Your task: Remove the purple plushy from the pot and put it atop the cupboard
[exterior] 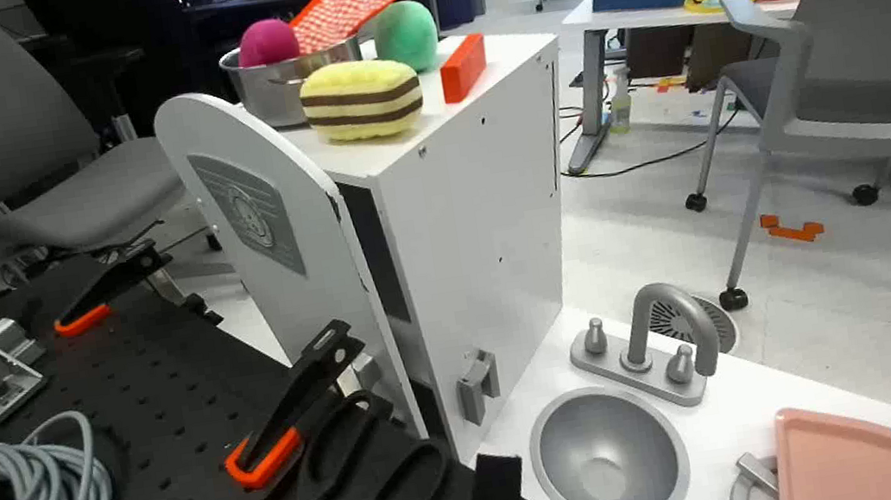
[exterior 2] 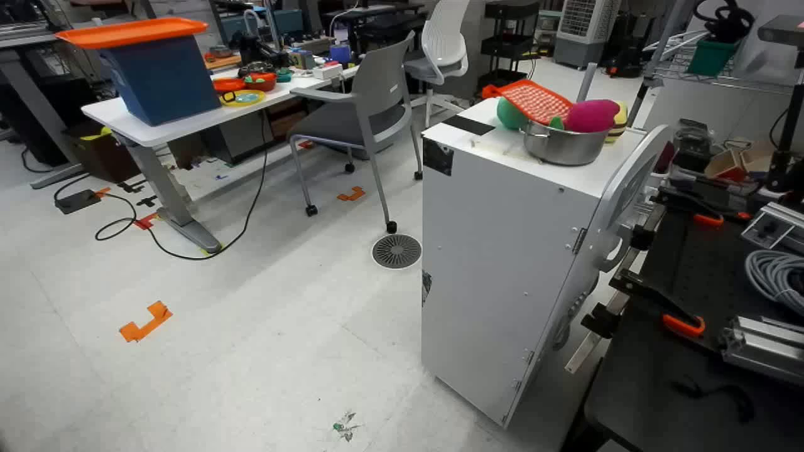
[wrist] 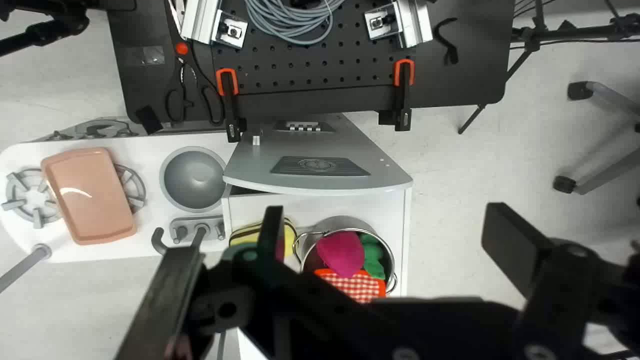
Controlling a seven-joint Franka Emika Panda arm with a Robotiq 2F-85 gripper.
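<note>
The purple plushy [exterior: 268,42] [exterior 2: 592,116] sits in the grey metal pot [exterior: 271,96] [exterior 2: 559,147], poking above its rim in both exterior views. The pot stands on top of the white cupboard [exterior: 487,235] [exterior 2: 496,263]. In the wrist view I look down on the plushy [wrist: 341,252] in the pot [wrist: 345,222], beside a green item [wrist: 372,257] and a red checkered cloth [wrist: 357,285] that are also in the pot. My gripper [wrist: 391,240] is open, fingers wide apart with nothing between them, and appears well above the pot. It is out of view in both exterior views.
On the cupboard top stand a yellow brown-striped plush [exterior: 361,98], a green plush [exterior: 405,36] and a red-orange block [exterior: 464,69]. A rounded panel [exterior: 266,214] rises at one edge. Below are a sink bowl [exterior: 610,458], a faucet [exterior: 669,323] and a black table [wrist: 325,100] with clamps.
</note>
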